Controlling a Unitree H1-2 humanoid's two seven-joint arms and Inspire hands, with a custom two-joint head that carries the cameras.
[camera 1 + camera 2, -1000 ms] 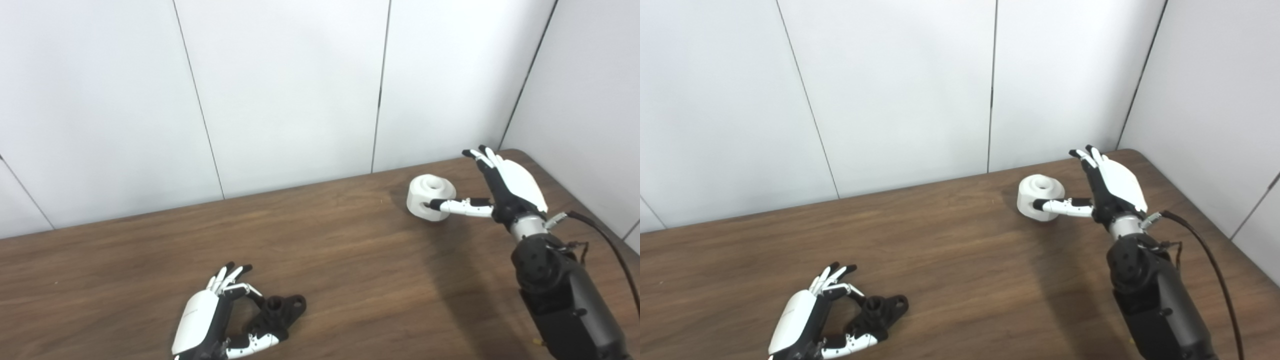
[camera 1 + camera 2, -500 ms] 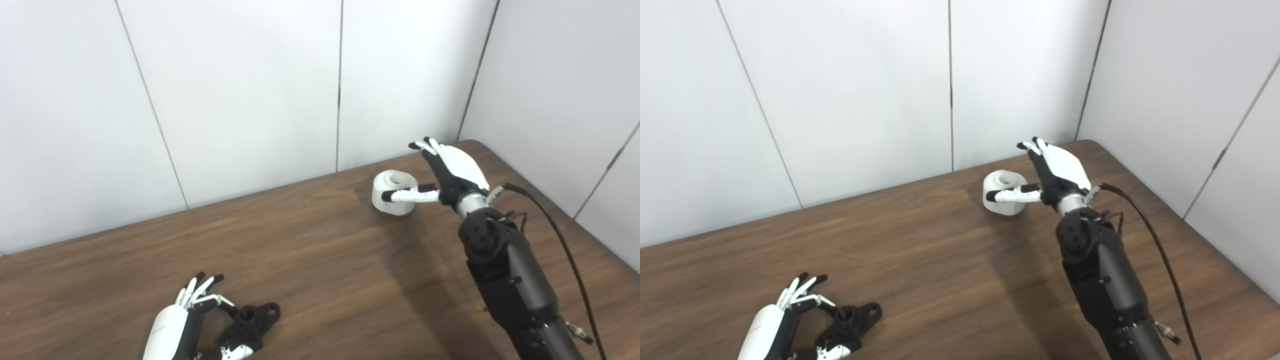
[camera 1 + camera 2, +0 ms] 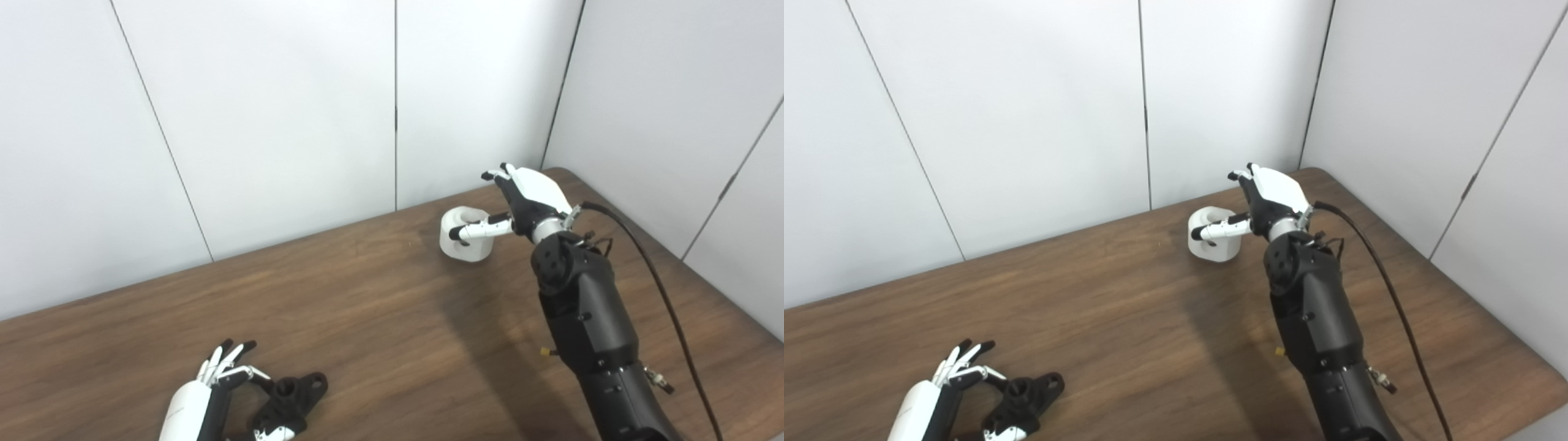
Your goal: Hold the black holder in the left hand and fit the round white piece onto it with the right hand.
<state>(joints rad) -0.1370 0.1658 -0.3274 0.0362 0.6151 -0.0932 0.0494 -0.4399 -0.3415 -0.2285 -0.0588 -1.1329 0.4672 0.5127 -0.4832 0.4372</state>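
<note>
Lying flat on the brown wooden table near its front edge, the black holder sits beside the left hand. That hand rests low at the bottom of both views, its fingers spread and pointing away from the robot, with the thumb curling in under the near end of the holder. The holder touches the hand on two sides, but nothing is wrapped around it; the hand pinches it between thumb and index finger, and the holder rests on the tabletop.

Far across the table, near the back right corner, stands the round white piece (a squat cylinder with a hole in its top and another in its side). The right hand hangs just beside and partly over it, at the end of a black forearm that reaches in from the lower right. Its fingers are raised and held apart above the piece, while the thumb stretches out across the front of it, the black tip lying by the side hole. The piece rests on the wood, not lifted.

A black cable loops from the right wrist along the table. White wall panels stand behind.
</note>
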